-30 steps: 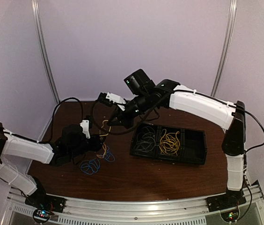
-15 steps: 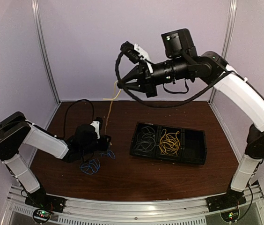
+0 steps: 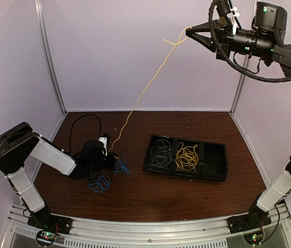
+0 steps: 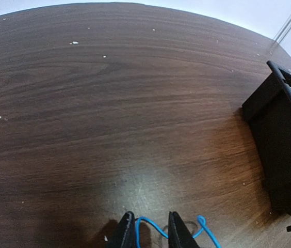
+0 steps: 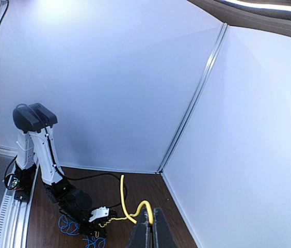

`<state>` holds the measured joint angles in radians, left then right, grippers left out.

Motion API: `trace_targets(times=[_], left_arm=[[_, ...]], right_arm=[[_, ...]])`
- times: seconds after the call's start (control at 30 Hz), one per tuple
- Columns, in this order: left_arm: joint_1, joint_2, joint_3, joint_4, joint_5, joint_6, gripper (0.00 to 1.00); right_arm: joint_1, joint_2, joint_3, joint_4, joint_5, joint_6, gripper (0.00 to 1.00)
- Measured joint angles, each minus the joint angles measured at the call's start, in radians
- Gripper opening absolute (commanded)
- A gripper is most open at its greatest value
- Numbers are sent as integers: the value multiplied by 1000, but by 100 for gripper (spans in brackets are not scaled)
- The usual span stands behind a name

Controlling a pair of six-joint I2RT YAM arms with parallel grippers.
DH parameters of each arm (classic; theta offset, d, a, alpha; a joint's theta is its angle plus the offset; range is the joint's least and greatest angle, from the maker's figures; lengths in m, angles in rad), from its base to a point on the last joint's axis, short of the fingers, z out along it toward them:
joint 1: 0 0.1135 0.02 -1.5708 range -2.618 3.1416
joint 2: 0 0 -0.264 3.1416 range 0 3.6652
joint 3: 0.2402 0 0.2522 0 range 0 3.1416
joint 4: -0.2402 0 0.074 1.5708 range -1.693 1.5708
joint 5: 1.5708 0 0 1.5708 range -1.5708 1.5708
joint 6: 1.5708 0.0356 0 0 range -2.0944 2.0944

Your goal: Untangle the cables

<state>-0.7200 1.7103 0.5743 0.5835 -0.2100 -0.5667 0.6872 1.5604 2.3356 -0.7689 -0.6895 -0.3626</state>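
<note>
Brown wood makes up the table (image 3: 150, 204), which is closed in by pale walls (image 3: 135, 51) at the back and on both sides. A metal rail (image 3: 150, 226) runs along the near edge. A black tray (image 3: 219, 176) is set right of the middle, with bare wood seen all round it. The widest open room is found in front of the tray and behind it, and much free air is left above the table.

A grey bundle (image 3: 161, 151) is kept in the left box of the tray, and a yellow bundle (image 3: 187, 156) in the middle box. The yellow cable (image 3: 145, 90) is stretched in one long slanted line. Its top end points up and to the right. Its low end comes down to the table at the left, just beside the left gripper (image 3: 115, 161). A blue cable (image 3: 100, 182) is spread in loose loops on the wood near that gripper.

The right arm (image 3: 279, 186) is stretched up high, close to the right wall, with its wrist turned to the left. The right gripper (image 3: 189, 32) is closed tight on the top of the yellow cable, and a short curl sticks out past the tips. The left arm (image 3: 47, 154) is bent low, with its elbow by the left wall and its wrist down by the table. Its fingers (image 4: 126, 232) are seen a little way apart, with a bit of blue cable between them. That cable is not pinched.
</note>
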Motion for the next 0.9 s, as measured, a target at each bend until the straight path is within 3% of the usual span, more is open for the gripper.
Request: trace_targets(times=[0.17,0.33,0.77,0.9], left_arm=[[15,0,2,-31,-18,-1,24],[25,-20,9,-103,-58,0,30],[117,-233,-11,-212,-142,29,63],[157,-260,-46,-245,-150,14,65]], right_arm=[[-30,-6,-8,-1,0,0,0],[-82,-8,-11,3,10,19,0],[-236,-42,-2,49,125,44,0],[-296,-48,-1,88,180,48,0]])
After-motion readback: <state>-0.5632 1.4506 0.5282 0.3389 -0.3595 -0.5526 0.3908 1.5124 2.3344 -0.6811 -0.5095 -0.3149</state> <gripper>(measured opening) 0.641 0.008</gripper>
